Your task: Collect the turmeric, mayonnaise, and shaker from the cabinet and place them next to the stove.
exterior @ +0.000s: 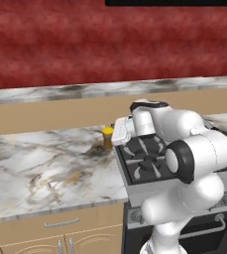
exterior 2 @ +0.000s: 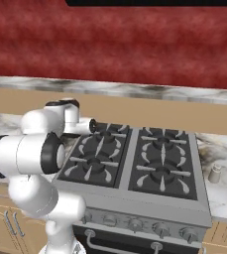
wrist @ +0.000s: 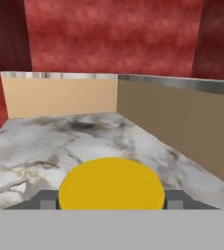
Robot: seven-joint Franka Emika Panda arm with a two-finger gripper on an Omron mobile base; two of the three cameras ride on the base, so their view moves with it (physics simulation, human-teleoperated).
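Observation:
The turmeric (exterior: 107,138), an amber jar with a yellow lid, is held just above the marble counter just left of the stove (exterior: 147,158). My white hand reaches it from the stove side. In the hand view my gripper (wrist: 111,200) is shut on the turmeric (wrist: 111,188), with one dark fingertip against each side of the yellow lid. The shaker (exterior 2: 214,173), a small pale cylinder, stands on the counter right of the stove (exterior 2: 162,168). The mayonnaise and the cabinet are out of view.
Marble counter (exterior: 40,168) stretches left of the stove, with a tan backsplash and a red wall behind it. Drawer fronts (exterior: 60,225) run below the counter. My arm's elbow (exterior: 194,158) hangs over the stove's front. A dark hood edge (exterior: 172,2) sits overhead.

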